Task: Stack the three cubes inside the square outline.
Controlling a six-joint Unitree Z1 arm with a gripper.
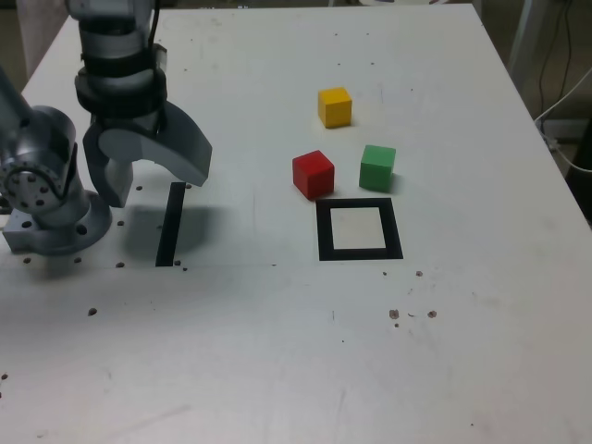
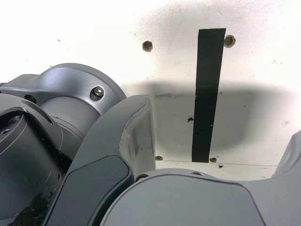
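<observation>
Pincer (image 1: 159,185) wide, nothing held; red cube (image 1: 314,175) just behind the square outline (image 1: 359,254), probably light and rigid; best taken low, by two opposite side faces

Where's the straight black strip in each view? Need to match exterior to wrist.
Exterior view: black strip on the table at the left, just right of the arm's base, below the open tool as pictured.
Wrist view: the strip runs lengthwise between the tool's two open jaws, a hole beside one end.
Shared landmark: the arm's round base, beside the strip in both.
</observation>
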